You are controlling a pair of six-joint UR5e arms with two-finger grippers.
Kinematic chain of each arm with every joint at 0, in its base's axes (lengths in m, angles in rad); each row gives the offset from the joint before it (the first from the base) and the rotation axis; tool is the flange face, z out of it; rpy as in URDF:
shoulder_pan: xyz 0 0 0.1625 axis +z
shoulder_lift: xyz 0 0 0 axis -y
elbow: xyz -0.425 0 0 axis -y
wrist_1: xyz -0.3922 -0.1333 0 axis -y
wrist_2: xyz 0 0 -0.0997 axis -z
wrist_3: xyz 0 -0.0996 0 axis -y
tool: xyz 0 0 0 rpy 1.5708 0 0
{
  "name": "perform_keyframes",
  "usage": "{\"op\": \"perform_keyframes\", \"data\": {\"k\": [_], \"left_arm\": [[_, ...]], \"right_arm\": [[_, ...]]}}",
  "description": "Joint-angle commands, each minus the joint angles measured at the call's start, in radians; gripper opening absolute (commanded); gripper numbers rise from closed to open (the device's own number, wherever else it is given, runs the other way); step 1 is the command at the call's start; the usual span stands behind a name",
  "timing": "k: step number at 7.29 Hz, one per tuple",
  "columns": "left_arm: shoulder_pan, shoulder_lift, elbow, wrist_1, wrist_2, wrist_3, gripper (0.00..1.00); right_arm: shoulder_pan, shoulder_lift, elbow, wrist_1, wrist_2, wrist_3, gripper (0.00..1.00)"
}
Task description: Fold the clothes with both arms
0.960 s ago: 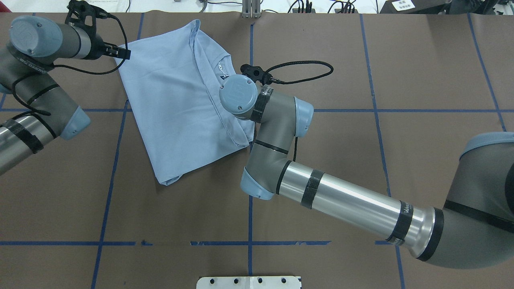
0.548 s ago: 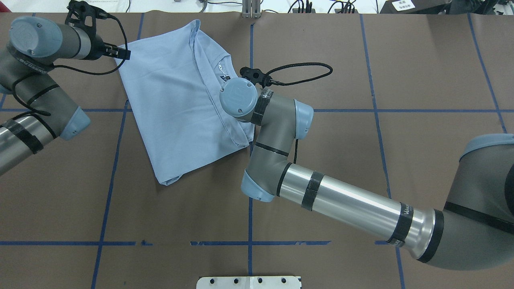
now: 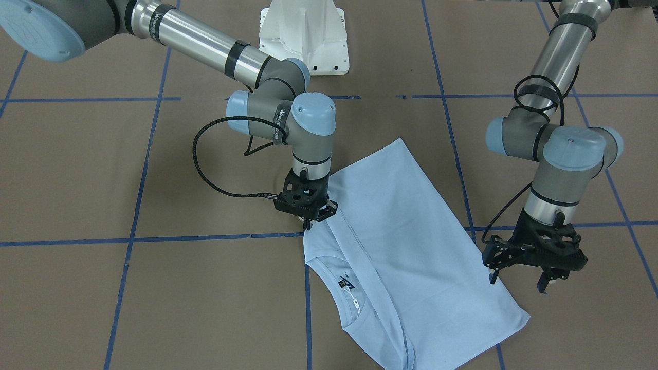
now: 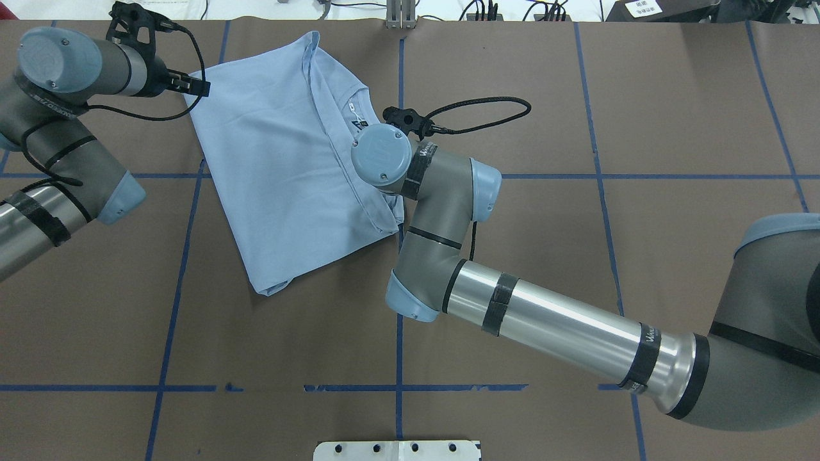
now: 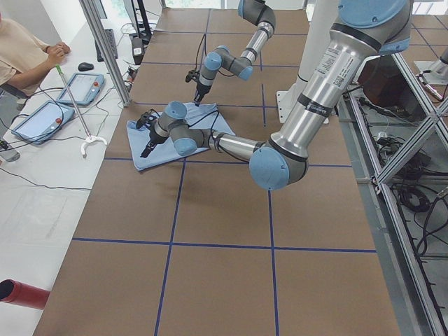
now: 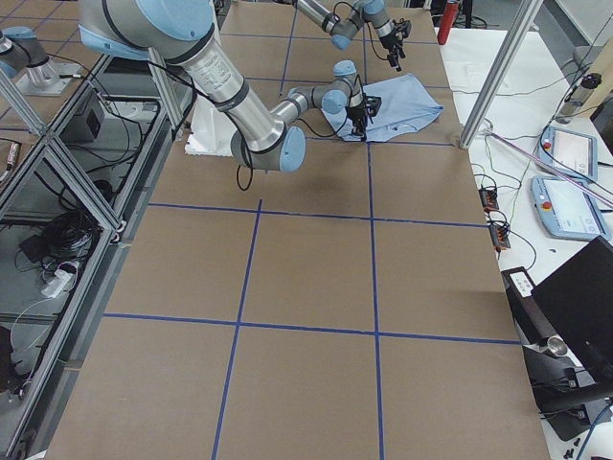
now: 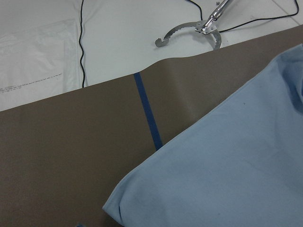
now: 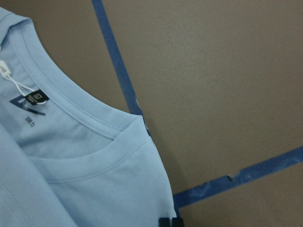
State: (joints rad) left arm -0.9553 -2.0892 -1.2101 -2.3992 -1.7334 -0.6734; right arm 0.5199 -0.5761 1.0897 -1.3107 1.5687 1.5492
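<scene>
The light blue T-shirt [image 3: 411, 246] lies folded lengthwise on the brown table, collar and dark neck label [image 3: 343, 282] toward the far edge. My right gripper [image 3: 308, 222] points straight down at the shoulder edge beside the collar, shut on the fabric. In the overhead view its wrist [image 4: 381, 153] hides it. The right wrist view shows the ribbed collar [image 8: 75, 113] and the label [image 8: 28, 101]. My left gripper [image 3: 516, 280] hangs open just above the shirt's opposite long edge, near its far corner [image 4: 195, 86]. The left wrist view shows that shirt corner [image 7: 227, 170].
Blue tape lines [image 4: 397, 387] grid the table. The white pedestal base [image 3: 303, 36] stands at the robot's side. A black cable [image 4: 487, 115] loops from the right wrist. A person [image 5: 21, 49] sits beyond the far edge by tablets [image 5: 84, 87] and a metal post [image 5: 105, 49].
The right wrist has shifted slightly toward the robot, and the shirt edge under it has bunched a little. The left arm has hardly moved.
</scene>
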Motion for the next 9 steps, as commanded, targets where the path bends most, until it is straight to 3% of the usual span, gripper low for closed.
{"op": "perform_keyframes", "data": {"k": [1, 3, 5, 8, 9], "left_arm": [[0.001, 0.0, 0.0, 0.0, 0.0, 0.0, 1.0], [0.001, 0.0, -0.002, 0.0, 0.0, 0.0, 1.0], [0.003, 0.0, -0.002, -0.002, 0.0, 0.0, 1.0], [0.007, 0.0, -0.008, -0.002, 0.0, 0.0, 1.0], [0.007, 0.0, -0.009, -0.002, -0.002, 0.0, 1.0]], "right_arm": [[0.017, -0.033, 0.088, -0.071, 0.013, -0.049, 0.0], [0.011, -0.236, 0.331, -0.076, 0.001, -0.047, 0.0], [-0.114, -0.448, 0.605, -0.078, -0.111, -0.038, 0.0], [-0.28, -0.698, 0.867, -0.078, -0.248, -0.012, 0.0], [-0.332, -0.734, 0.904, -0.078, -0.298, 0.04, 0.0]]}}
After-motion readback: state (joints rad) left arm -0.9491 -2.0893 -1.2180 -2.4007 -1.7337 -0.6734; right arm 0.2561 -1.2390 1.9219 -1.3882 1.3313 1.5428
